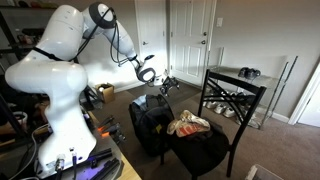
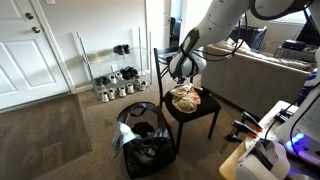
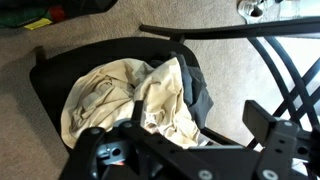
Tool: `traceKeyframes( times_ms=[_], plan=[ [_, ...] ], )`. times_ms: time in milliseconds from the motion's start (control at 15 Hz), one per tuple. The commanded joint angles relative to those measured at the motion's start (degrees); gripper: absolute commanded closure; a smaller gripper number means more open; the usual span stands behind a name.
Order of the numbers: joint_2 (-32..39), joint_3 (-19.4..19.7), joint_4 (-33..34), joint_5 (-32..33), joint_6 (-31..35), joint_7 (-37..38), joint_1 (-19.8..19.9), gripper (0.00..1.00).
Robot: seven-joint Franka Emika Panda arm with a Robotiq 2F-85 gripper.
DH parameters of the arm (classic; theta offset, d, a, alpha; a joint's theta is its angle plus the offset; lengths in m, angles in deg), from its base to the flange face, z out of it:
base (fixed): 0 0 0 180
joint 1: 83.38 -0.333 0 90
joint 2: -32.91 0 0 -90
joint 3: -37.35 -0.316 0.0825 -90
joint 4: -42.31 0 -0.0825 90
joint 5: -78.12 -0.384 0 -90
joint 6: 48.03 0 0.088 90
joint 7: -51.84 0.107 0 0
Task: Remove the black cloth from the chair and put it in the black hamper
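Gripper (image 3: 175,132): fingers (image 3: 265,125) spread wide, nothing held between them. It hangs above the chair (image 3: 55,75) seat without touching the laundry; both exterior views confirm this position (image 1: 165,83) (image 2: 183,68).

Black cloth (image 3: 197,90): on the seat, bunched, partly covered by a cream garment (image 3: 105,95) that takes up most of the pile. In the exterior views only the pale garment (image 1: 188,125) (image 2: 188,98) can be made out on the chair (image 1: 235,95) (image 2: 205,110).

Black hamper (image 1: 145,135) (image 2: 150,160): upright on the carpet, just beside the chair, mouth open.

Shoe rack (image 1: 245,100) (image 2: 110,75): against the wall, behind the chair, well apart from the hamper.
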Motion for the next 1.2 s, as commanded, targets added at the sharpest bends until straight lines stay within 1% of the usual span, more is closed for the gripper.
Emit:
traceKeyframes(
  times_ms=[0,133,200,267,333,933,1067,1133],
  plan=[
    [0.6,1.9,-0.4,-4.2,-1.5,5.9,0.5,0.00],
    [0.5,0.8,-0.5,-6.7,-0.8,7.8,2.4,0.00],
    [0.0,-1.7,0.0,-7.9,0.0,7.6,4.9,0.00],
    [0.8,0.5,-0.1,-5.7,-0.3,6.0,2.6,0.00],
    [0.9,0.2,-0.1,-5.8,-0.3,6.0,3.1,0.00],
    [1.0,0.2,0.1,-5.8,-0.3,6.0,2.8,0.00],
    [0.1,-0.2,0.3,-6.3,-0.9,5.9,4.5,0.00],
    [-1.3,-0.7,0.3,-7.0,-1.1,5.8,6.6,0.00]
  ],
)
